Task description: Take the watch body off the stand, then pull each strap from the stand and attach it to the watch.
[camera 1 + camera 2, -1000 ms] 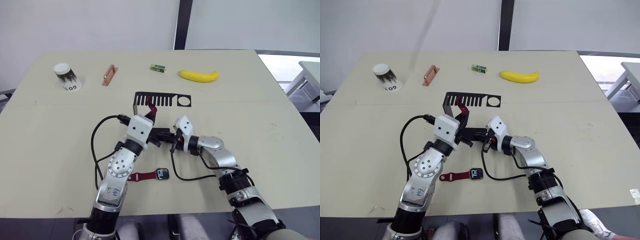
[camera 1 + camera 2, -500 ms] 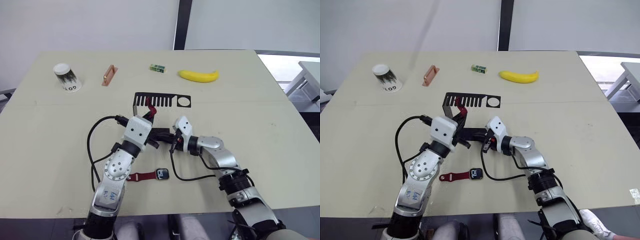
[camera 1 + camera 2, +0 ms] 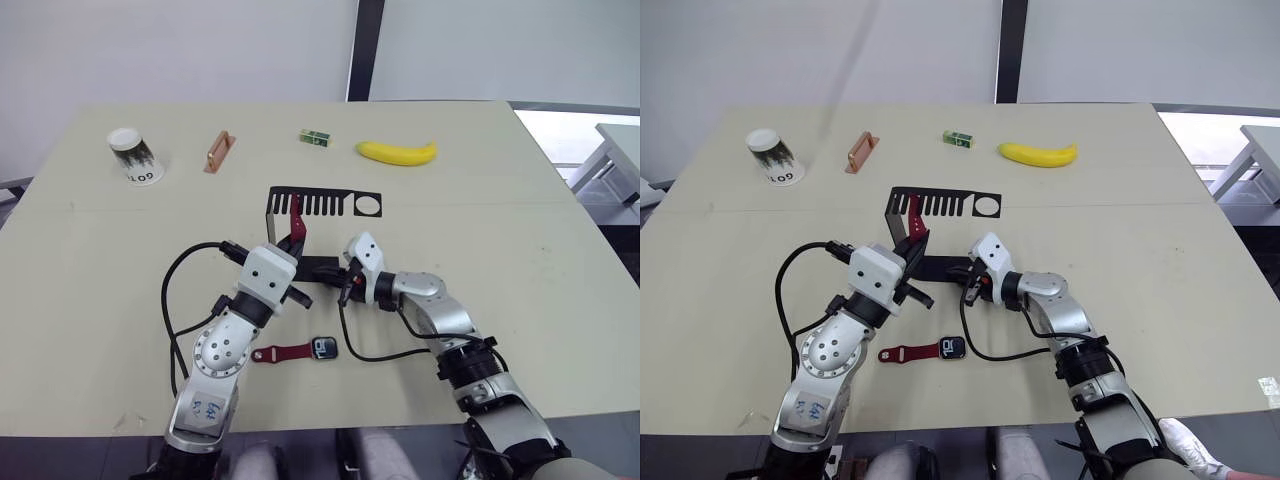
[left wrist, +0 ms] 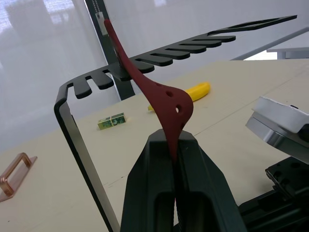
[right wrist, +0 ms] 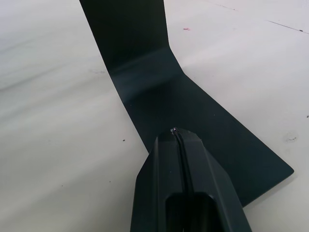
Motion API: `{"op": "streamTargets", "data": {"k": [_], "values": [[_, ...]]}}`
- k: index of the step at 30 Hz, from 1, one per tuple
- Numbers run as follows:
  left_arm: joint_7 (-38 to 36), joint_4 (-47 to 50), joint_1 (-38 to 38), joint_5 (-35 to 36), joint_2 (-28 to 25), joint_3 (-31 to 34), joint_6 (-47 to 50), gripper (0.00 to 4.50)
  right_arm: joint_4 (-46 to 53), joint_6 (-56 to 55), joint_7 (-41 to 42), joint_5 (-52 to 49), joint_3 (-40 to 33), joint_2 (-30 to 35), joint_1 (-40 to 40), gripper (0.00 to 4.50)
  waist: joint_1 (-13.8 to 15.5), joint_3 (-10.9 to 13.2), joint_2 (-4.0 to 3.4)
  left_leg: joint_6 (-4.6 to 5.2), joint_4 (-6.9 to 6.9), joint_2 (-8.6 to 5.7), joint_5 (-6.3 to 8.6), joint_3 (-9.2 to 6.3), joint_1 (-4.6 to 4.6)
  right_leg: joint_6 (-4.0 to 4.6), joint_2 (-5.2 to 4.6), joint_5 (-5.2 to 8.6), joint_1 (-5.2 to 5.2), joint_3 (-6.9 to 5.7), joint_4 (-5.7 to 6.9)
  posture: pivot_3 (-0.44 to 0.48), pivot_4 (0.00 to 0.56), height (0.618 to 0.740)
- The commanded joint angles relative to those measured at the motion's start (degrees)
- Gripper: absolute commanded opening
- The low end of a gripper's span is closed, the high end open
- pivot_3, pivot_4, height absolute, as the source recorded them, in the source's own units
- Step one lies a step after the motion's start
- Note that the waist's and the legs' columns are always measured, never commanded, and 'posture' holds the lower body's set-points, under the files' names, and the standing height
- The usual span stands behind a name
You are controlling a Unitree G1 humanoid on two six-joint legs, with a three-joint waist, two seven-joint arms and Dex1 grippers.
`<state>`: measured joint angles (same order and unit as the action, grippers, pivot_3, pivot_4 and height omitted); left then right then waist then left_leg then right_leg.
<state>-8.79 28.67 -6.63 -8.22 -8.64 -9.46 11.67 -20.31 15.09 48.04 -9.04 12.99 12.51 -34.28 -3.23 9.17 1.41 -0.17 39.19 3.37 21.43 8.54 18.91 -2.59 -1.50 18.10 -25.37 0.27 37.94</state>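
both grippers were closed: the left gripper (image 4: 176, 145) clamped a holed red strap (image 4: 164, 99) hanging from the stand (image 3: 318, 205); the right gripper (image 5: 176, 133), fingers together, pressed the stand's base. the watch body (image 3: 325, 348) lay on the table (image 3: 520, 200) with the other strap (image 3: 283, 352).

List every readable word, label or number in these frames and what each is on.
"6010": black print on the overturned paper cup, as best it reads.
Small green box: label too small to read.
Watch body: screen lit, content too small to read.
Left arm: handwritten marks, illegible.

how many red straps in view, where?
2: one strap hangs from the stand, pinched by the left end effector; one lies on the table, joined to the watch body.
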Motion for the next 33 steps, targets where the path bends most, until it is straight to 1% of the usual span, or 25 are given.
{"op": "streamTargets", "data": {"k": [1,3,6,9,12,16,21,26,33], "values": [[0.2,0.3,-3.2,-0.6,-0.5,1.5,-0.9,0.03,-3.3,3.0,-1.2,2.3,1.7,-0.1,1.9,0.0,0.0,0.0,0.01,0.0,0.0,0.0,0.0,0.0,-0.01,0.0,0.0,0.0,0.01,0.0,0.0,0.0,0.15,0.738],[0.4,-0.6,-4.6,-2.0,-1.5,1.4,-2.2,0.03,-3.4,3.2,-1.3,2.3,1.7,-0.2,1.9,0.0,0.0,0.0,0.01,0.0,0.0,0.0,0.0,0.0,-0.01,0.0,0.0,0.0,0.02,0.0,0.0,0.0,0.15,0.738],[3.2,-2.6,-5.9,-1.7,0.4,3.3,0.6,0.03,-3.2,3.5,-1.4,2.2,1.8,-0.3,2.1,0.0,0.0,0.0,0.0,0.0,0.0,0.0,0.0,0.01,-0.03,0.0,0.01,0.0,0.03,0.01,0.0,0.0,0.15,0.738],[2.5,-2.7,-6.5,-1.2,0.9,2.8,0.2,0.03,-3.0,3.9,-1.5,2.1,1.9,-0.4,2.3,0.0,0.1,-0.1,0.03,0.0,0.0,0.0,0.0,0.0,-0.04,0.0,0.0,0.0,0.04,0.0,0.0,0.0,0.15,0.738],[1.5,-0.2,-5.5,0.3,1.3,2.3,-3.2,0.03,-2.7,4.4,-1.4,2.1,2.1,-0.5,2.4,0.0,0.1,-0.1,0.03,0.0,0.0,0.0,0.0,0.01,-0.04,0.0,0.0,0.0,0.04,0.0,0.0,0.0,0.15,0.738],[-1.1,2.1,-2.1,1.6,-0.3,2.2,-4.5,0.03,-2.8,4.9,-1.7,2.2,2.1,-0.5,2.4,0.0,0.1,-0.1,0.01,0.0,-0.03,0.0,0.0,0.0,-0.06,0.0,-0.01,0.0,0.04,0.0,0.01,0.0,0.15,0.738],[-4.8,5.4,0.6,6.1,-1.7,3.0,-4.1,0.03,-3.3,5.5,-2.4,2.5,1.9,-0.4,2.1,0.0,0.0,-0.1,-0.02,0.0,-0.06,0.0,0.0,0.0,-0.17,0.0,-0.01,0.0,0.16,0.01,-0.03,0.0,0.15,0.738],[-6.5,7.4,2.1,8.8,-3.1,4.6,-2.7,0.03,-3.5,5.8,-2.7,2.5,1.8,-0.4,2.0,0.0,0.0,-0.1,-0.04,-0.02,-0.29,0.02,0.03,-0.04,-0.74,0.05,0.01,0.03,0.84,-0.03,-0.25,0.0,0.15,0.738],[-8.4,8.7,2.3,11.9,-5.5,7.3,-1.2,0.03,-4.1,5.9,-3.3,2.5,1.5,-0.7,1.6,0.0,0.0,-0.1,-0.04,-0.02,-0.3,0.02,0.03,-0.05,-0.74,0.05,0.01,0.03,0.84,-0.04,-0.26,0.0,0.15,0.738]]}}
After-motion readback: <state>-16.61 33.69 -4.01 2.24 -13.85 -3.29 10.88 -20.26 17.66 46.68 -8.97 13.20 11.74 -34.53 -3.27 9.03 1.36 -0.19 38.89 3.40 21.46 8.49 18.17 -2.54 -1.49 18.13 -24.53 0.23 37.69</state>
